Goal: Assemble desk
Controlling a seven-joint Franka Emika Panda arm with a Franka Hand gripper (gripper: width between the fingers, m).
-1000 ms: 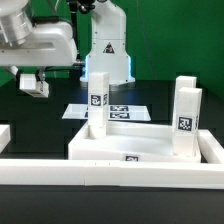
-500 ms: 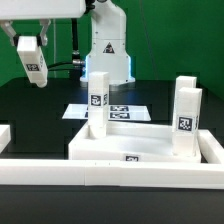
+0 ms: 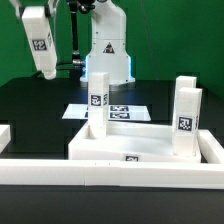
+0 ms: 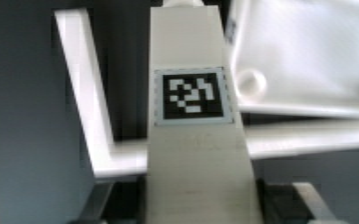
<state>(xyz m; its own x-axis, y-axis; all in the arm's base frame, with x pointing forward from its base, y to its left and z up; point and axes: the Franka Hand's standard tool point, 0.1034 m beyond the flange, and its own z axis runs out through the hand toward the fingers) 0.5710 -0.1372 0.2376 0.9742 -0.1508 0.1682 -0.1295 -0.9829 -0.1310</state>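
The white desk top (image 3: pixel 140 148) lies recessed face up near the front of the exterior view. Three white square-post legs stand upright in it, one at the far left corner (image 3: pixel 97 100) and two at the right (image 3: pixel 186 118). My gripper (image 3: pixel 36 10) is high at the exterior view's upper left, shut on a fourth tagged leg (image 3: pixel 41 45) that hangs nearly upright in the air. In the wrist view this leg (image 4: pixel 197 110) runs between my fingers (image 4: pixel 115 200), with the desk top (image 4: pixel 309 60) below it.
The marker board (image 3: pixel 125 112) lies flat behind the desk top. Long low white border bars run along the front (image 3: pixel 110 175) and the sides (image 3: pixel 215 150). The robot base (image 3: pixel 108 45) stands at the back on the black table.
My gripper has risen and moved slightly toward the exterior view's right, carrying the leg up from low at the left. The leg now hangs closer to upright.
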